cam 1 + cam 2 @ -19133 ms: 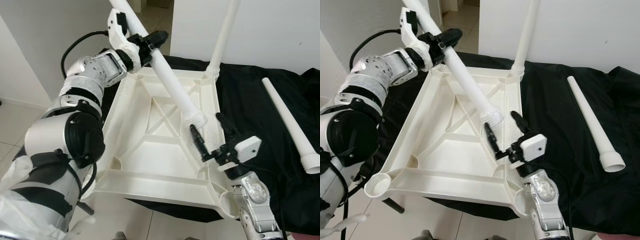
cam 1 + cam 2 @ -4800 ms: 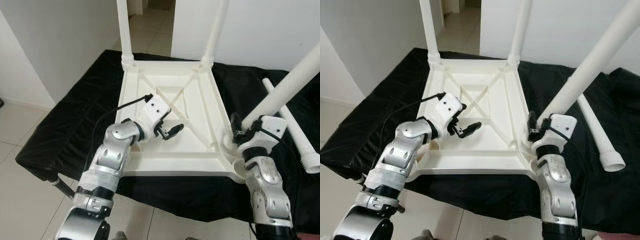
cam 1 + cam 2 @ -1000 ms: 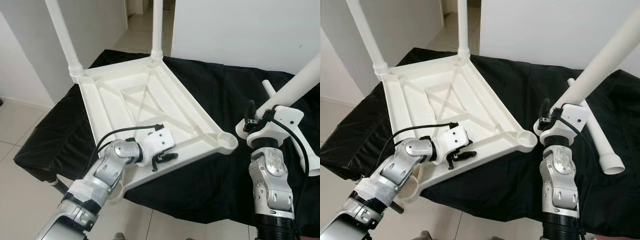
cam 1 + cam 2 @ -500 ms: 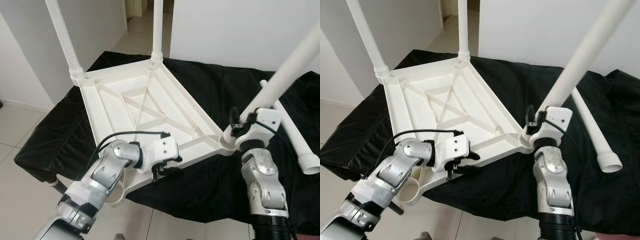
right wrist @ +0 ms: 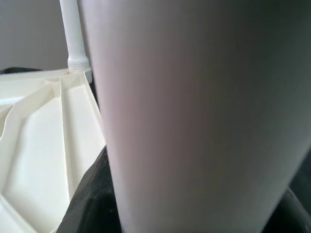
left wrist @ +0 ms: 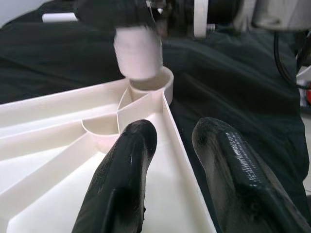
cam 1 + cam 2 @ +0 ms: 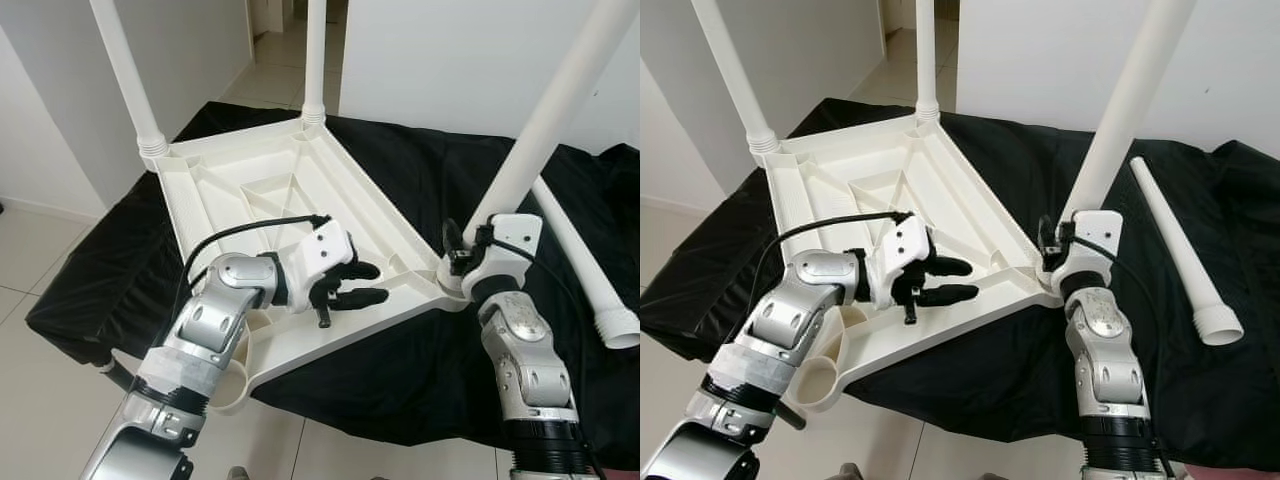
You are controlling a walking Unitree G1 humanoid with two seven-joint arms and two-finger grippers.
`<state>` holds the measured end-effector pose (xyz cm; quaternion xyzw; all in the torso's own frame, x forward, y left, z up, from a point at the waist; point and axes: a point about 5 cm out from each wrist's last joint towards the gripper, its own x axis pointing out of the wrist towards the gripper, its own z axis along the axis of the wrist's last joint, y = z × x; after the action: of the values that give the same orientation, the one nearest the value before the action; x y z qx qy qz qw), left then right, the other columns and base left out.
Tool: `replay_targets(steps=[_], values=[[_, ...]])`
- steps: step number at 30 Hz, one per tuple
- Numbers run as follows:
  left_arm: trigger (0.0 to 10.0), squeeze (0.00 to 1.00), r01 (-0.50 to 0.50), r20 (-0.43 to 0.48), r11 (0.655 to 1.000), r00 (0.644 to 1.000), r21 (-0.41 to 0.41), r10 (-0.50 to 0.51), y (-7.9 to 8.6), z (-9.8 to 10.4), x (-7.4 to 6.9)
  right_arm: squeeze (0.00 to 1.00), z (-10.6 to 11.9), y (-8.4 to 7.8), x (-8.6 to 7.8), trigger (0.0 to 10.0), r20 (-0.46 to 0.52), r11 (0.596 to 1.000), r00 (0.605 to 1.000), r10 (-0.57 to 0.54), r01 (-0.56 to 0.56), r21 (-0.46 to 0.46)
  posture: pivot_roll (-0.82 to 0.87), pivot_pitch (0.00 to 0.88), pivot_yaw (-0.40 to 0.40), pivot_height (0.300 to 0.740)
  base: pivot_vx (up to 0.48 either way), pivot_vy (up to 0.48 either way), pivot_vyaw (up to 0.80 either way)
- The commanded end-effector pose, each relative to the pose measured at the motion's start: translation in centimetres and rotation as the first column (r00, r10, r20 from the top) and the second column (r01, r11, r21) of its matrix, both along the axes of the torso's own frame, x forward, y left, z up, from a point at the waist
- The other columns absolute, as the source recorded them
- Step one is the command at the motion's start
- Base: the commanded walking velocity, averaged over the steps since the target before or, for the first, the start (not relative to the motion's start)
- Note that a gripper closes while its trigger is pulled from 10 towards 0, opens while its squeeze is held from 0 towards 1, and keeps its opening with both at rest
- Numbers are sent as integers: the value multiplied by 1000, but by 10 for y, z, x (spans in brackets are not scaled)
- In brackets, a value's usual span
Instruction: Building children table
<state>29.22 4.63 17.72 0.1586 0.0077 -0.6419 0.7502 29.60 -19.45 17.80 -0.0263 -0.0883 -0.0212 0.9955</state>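
Note:
A white plastic table top [image 7: 270, 200] lies upside down on a black cloth. Two white legs [image 7: 128, 80] [image 7: 315, 55] stand in its far corners. My right gripper [image 7: 468, 245] is shut on a third leg [image 7: 545, 110], held steeply upright. That leg's lower end [image 6: 138, 53] sits just over the near right corner socket [image 6: 158, 83]. My left gripper [image 7: 372, 283] is open over the near rim, both black fingers [image 6: 126, 160] pointing at that socket. A fourth leg [image 7: 1180, 245] lies loose on the cloth at the right.
The near left corner socket [image 7: 226, 385] hangs past the cloth-covered table's front edge. Black cloth [image 7: 420, 180] lies bare between the table top and the loose leg. White walls stand behind, tiled floor [image 7: 30, 260] at the left.
My left gripper has come down to just above the near rim, its fingers now spread. My right gripper has tipped the leg more upright, its foot closer to the corner socket.

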Motion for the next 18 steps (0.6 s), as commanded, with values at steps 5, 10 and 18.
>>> replay_targets(steps=[5,10,18], values=[[10000,0,-277,-38,961,960,17,278,-2,-13,17,0,12,-9,3,10000,61,998,996,-59,59,8,-63,0,-27,740,0,0,0],[10000,0,-308,-102,949,944,62,313,-11,-23,19,0,20,-14,2,10000,101,995,990,-95,92,28,-70,0,-20,740,0,0,0],[10000,98,-284,-159,955,942,90,295,-22,-29,17,0,19,-15,2,10000,103,994,989,-110,107,30,-77,0,-8,740,0,0,0]])
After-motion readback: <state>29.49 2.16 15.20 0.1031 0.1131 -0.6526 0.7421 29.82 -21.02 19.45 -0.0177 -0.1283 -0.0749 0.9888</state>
